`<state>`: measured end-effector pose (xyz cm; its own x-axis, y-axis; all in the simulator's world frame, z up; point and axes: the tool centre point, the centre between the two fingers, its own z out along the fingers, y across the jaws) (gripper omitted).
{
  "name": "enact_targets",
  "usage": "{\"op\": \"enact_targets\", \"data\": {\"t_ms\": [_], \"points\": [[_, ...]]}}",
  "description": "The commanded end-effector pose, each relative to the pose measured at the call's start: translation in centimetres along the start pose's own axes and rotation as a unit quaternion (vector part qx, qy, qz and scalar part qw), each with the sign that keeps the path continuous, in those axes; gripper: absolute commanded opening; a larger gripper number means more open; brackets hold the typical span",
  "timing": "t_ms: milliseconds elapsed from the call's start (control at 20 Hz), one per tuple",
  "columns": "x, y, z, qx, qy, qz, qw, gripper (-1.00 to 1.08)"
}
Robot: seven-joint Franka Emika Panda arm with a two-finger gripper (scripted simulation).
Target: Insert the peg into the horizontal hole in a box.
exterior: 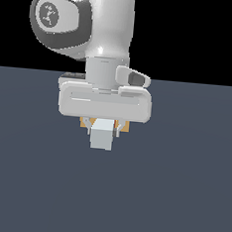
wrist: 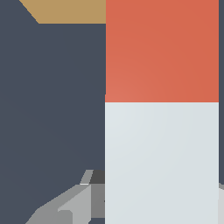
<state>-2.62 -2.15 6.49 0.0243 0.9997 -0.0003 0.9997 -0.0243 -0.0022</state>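
Nearest us, the peg [exterior: 101, 135] shows its pale end face, clamped between the fingers [exterior: 88, 126] of the gripper [exterior: 103, 129] and held clear of the dark floor [exterior: 32, 180]. In the wrist view we see its far half red-orange, pointing toward the tan box [wrist: 70, 11]. Beyond the gripper, only slivers of the box show; its hole is hidden.

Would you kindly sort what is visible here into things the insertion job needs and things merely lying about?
Needed for the job:
- long square grey-white peg with a red-orange end, held between the fingers of the white gripper
- tan box, mostly hidden behind the gripper; its hole is not visible

Lying about:
- nothing else visible, only the dark grey-blue floor
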Motion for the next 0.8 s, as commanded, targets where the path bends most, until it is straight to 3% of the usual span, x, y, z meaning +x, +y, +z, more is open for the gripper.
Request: {"op": "enact_targets", "data": {"t_ms": [0, 300, 750], "points": [[0.0, 0.0, 0.0, 0.000, 0.000, 0.000, 1.0000, -1.00], [1.9, -0.1, -0.1, -0.001, 0.000, 0.000, 1.0000, -1.00], [8.3, -0.1, -0.2, -0.002, 0.000, 0.000, 1.0000, -1.00]]}}
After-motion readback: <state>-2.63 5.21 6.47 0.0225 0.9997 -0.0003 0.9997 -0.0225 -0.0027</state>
